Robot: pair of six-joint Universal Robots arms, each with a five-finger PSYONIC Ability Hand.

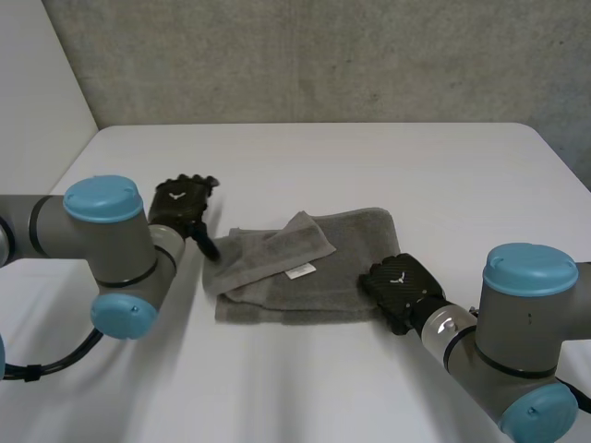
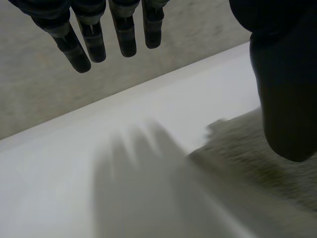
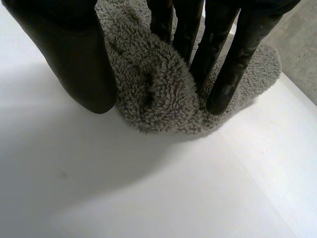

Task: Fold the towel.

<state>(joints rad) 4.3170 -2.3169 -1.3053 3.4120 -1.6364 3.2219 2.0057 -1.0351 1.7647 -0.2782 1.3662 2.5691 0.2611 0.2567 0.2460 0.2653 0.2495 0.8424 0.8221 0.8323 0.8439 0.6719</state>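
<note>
Head view. I see the grey towel [image 1: 342, 258] lying near the middle of the white table [image 1: 369, 157], partly folded: one flap is turned over the upper layer on the left-hand side, and a small white label [image 1: 299, 271] shows below that flap. The left hand [image 1: 180, 208] sits just beside the towel's left edge, with its thumb pointing down toward the corner there. The right hand [image 1: 402, 286] lies on the towel's near right corner. From this angle I cannot read either hand's grasp.

Left wrist view. Here the towel [image 2: 247, 163] appears as a grey edge under the thumb of the left hand [image 2: 282, 99]. The fingers [image 2: 126, 34] hang straight and well apart from the thumb, over the bare table [image 2: 99, 163]. I read this hand as spread wide and holding nothing. Whether the thumb tip touches the cloth I cannot tell.

Right wrist view. This view supplies what the head view hides. The fingers [image 3: 228, 74] of the right hand [image 3: 79, 59] press into the pile of the towel [image 3: 158, 94], and the thumb stands at the cloth's rounded edge. A ridge of towel is bunched up between thumb and fingers, so I read this hand as closed in a pinch on that corner. The table [image 3: 148, 188] lies bare beyond it.
</note>
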